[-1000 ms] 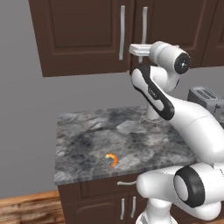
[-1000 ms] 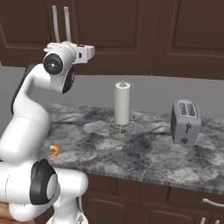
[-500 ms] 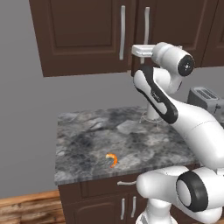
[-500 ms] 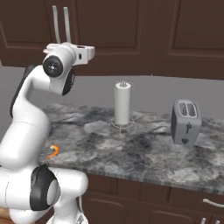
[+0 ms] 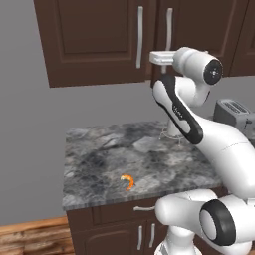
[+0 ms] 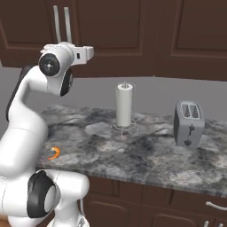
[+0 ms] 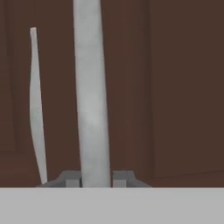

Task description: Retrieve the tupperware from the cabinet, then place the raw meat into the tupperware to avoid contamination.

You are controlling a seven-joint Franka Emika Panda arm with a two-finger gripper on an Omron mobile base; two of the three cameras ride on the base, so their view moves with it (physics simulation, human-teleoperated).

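Observation:
The dark brown cabinet hangs above the counter with the right door only slightly open, so the tupperware is hidden. My gripper is raised to the low end of the right door's silver bar handle. In the hand view the two finger tips sit tight against either side of that bar, shut on it. The other door's handle stands just beside it. The raw meat, a tiny curled orange shrimp, lies on the counter near its front edge, far below the hand.
A grey stone counter spans the scene over lower brown cabinets. A paper towel holder stands near the back wall and a silver toaster sits to the right.
My hand has drawn back a little with the cabinet door and the jaws have closed onto the handle. The shrimp has not moved.

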